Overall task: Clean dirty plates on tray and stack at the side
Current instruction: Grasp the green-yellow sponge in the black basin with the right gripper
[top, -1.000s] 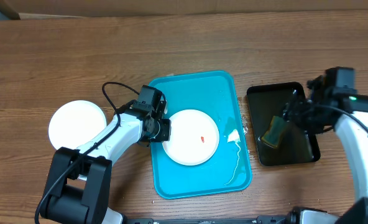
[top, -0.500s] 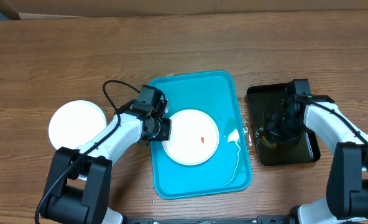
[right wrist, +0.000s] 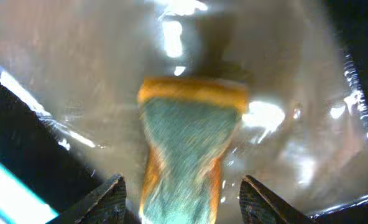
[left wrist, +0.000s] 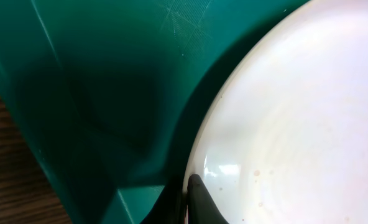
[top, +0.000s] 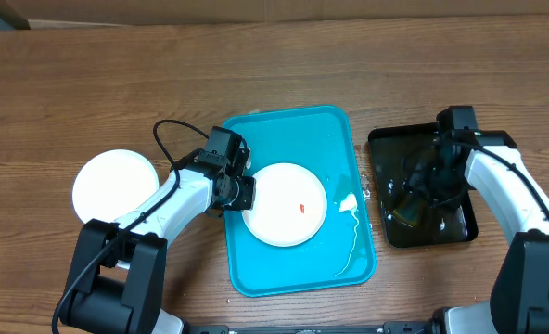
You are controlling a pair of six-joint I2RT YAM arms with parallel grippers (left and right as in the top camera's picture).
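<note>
Clearly seen only from right wrist: sponge [right wrist: 187, 143] between wide right jaws, in black tray [top: 390, 148]; left jaws at plate [top: 279, 209] rim, spread untellable.

Sponge [right wrist: 187, 149] was blurred on the black tray [top: 390, 148], lower end cut off; right arm [top: 497, 178] covered most of it from above; plate [left wrist: 296, 124] ran off-frame.

wood grain, slick plastic, one wet sponge
the table [top: 256, 65] is brown wood-grain, matt and dull. the tray [top: 335, 130] is bright cyan plastic, smooth and glossy, with fine scratches and wet streaks. the white plate [top: 279, 218] on it is smooth with a soft sheen and faint specks. the black tray [top: 381, 144] near the right edge is glossy and shines wet. the sponge [right wrist: 190, 143] has a rough green scouring face on yellow foam.
</note>
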